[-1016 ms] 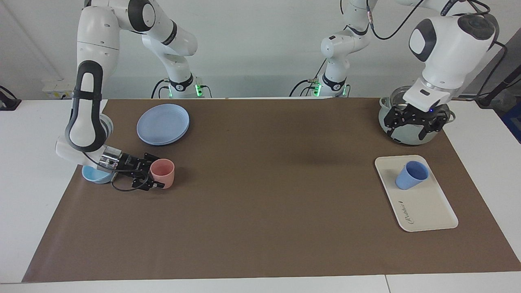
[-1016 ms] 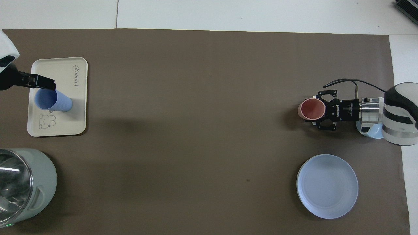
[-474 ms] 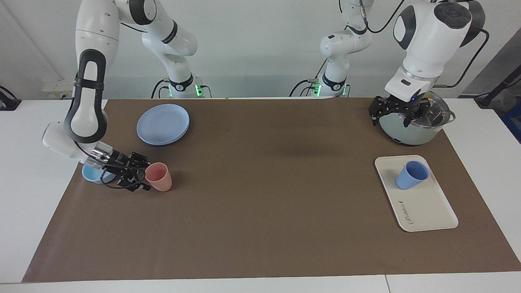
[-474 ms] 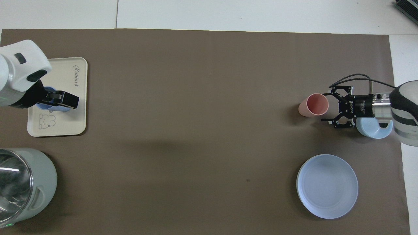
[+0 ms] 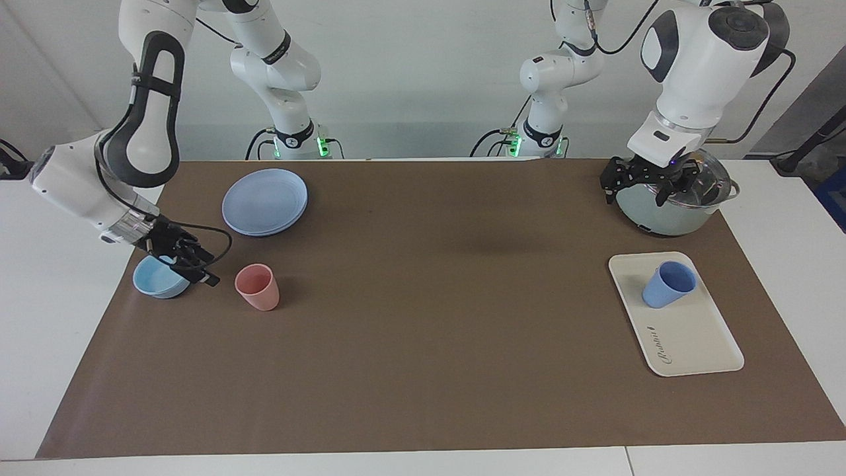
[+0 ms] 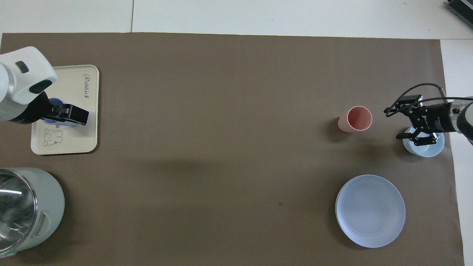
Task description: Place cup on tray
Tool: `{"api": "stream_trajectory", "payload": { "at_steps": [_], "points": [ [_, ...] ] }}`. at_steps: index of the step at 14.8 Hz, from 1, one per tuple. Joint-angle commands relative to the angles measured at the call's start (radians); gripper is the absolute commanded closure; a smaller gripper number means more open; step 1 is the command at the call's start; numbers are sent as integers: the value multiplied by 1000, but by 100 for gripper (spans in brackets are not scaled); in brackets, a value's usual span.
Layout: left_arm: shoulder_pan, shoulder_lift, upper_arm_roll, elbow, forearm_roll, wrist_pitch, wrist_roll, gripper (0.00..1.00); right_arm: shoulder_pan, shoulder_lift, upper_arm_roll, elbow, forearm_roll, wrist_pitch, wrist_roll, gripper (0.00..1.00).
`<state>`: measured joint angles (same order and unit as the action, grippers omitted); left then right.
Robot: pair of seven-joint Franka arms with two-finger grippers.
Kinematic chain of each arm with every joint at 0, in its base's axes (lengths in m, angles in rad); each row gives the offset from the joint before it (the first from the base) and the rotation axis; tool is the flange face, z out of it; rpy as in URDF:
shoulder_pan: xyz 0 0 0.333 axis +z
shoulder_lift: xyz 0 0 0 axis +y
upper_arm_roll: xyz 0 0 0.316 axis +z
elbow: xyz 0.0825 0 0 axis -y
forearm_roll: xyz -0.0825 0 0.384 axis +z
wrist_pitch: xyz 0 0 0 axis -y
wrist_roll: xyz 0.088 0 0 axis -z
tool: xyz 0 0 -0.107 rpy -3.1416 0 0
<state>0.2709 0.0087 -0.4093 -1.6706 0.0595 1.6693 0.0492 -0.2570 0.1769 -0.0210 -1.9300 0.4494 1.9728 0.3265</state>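
Periwinkle cup (image 5: 668, 284) stands upright on the tray (image 5: 694, 344), so both open, empty claws, left (image 5: 649, 182) and right (image 5: 187, 259), should lift clear without brushing it.

Bright, even light from above. Soft shadows fall on the brown mat (image 5: 423, 330). Glare glints on the pot (image 6: 22, 207); focus is sharp throughout.

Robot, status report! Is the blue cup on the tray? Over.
Cup upright on tray. Left gripper over tray, right gripper over bowl, both empty. Nothing blocking.
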Motion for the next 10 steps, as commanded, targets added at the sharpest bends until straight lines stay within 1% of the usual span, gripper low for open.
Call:
{"api": "stream_trajectory", "payload": {
  "at_steps": [1, 2, 3, 5, 7, 8, 10],
  "points": [
    [-157, -27, 178, -8, -29, -23, -2, 0, 62, -88, 7, -11, -173, -80, -163, 1],
    [-195, -45, 232, -12, -70, -23, 0, 0, 97, -124, 9, -12, -231, -104, -165, 1],
    [-218, -53, 253, -15, -78, -28, 1, 0, 131, -155, 10, -12, -268, -132, -165, 1],
    [-235, -67, 259, -14, -78, -46, -2, 0, 194, -212, 12, -11, -281, -185, -165, 1],
    [-294, -69, 329, 11, -76, -112, -2, 0, 254, -243, 15, 11, -322, -216, -165, 1],
    [-295, -64, 340, 40, -76, -147, 1, 0, 290, -246, 15, 40, -378, -219, -170, 1],
    [-236, -53, 305, 65, -81, -174, 36, 0, 343, -238, 16, 129, -464, -245, -175, 1]
  ]
}}
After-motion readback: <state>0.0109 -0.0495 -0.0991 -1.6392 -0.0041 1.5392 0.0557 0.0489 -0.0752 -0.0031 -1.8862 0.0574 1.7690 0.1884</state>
